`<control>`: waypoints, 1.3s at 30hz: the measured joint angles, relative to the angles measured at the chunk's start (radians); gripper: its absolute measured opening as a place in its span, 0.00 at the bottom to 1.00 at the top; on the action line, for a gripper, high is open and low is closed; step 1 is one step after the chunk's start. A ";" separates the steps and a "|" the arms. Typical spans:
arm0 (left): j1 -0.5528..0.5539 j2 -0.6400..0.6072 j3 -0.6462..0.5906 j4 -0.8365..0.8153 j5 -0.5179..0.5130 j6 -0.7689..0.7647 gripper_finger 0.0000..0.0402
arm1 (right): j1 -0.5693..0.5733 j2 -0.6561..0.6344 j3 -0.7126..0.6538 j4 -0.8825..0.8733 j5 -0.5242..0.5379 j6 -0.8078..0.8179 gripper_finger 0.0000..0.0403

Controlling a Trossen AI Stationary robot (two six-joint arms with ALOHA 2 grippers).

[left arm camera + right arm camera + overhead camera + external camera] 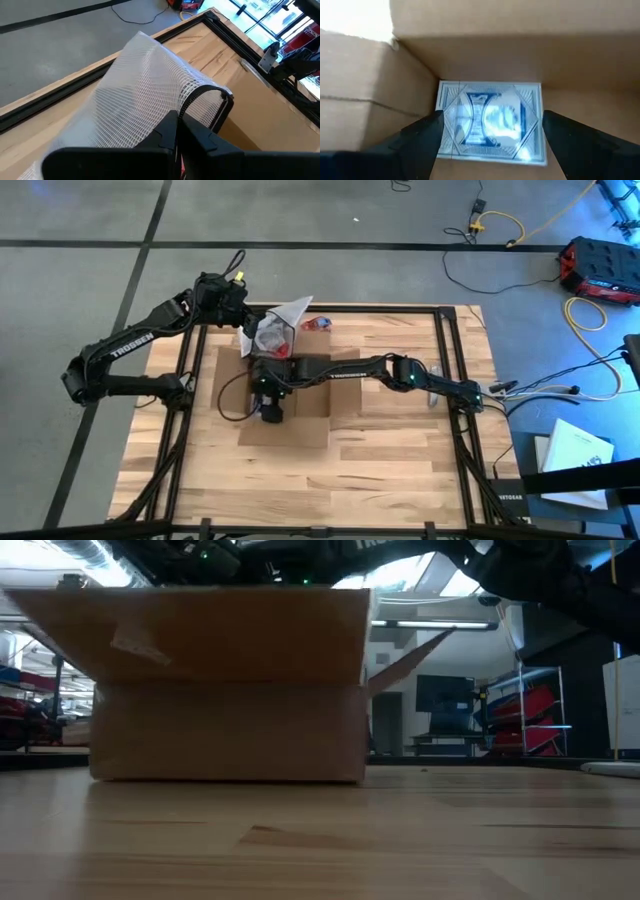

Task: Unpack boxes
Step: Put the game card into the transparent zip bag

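At centre frame in the high view, our right end effector (490,145) hangs wide open inside the cardboard box (285,395), straddling a flat blue-patterned packet (490,122). It may slip off. Our left end effector (177,137), clamped on a mesh bag (135,95), could drop it.

The left arm (125,350) reaches from the table's left edge toward the far side, elbow bent, its wrist near the far-left middle. The left gripper (176,134) has its 2 fingers pressed together, pinching a mesh bag (145,95). The right arm (400,372) stretches from the right edge across to the table's middle, forearm nearly level, wrist turned down. The right gripper (487,132) points down into the box (300,395), its 2 fingers spread wide, holding nothing.
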 joint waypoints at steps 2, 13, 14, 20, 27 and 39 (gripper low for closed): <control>0.000 0.000 0.000 -0.003 0.000 0.000 0.00 | 0.000 0.004 0.000 0.003 0.016 0.000 0.80; 0.000 0.000 0.000 0.000 0.000 -0.003 0.00 | 0.000 0.028 0.003 -0.034 0.065 0.026 0.80; 0.000 0.000 0.000 0.000 0.000 -0.003 0.00 | 0.000 0.028 0.003 -0.038 0.077 0.028 0.80; 0.000 0.000 0.000 0.000 0.000 -0.002 0.00 | 0.002 0.028 0.003 -0.051 0.161 0.032 0.80; 0.000 0.000 0.000 0.000 0.000 -0.003 0.00 | 0.000 0.028 0.002 -0.058 0.177 0.076 0.80; 0.000 0.000 0.000 -0.001 0.000 -0.003 0.00 | -0.003 0.040 0.000 -0.063 0.104 0.107 0.78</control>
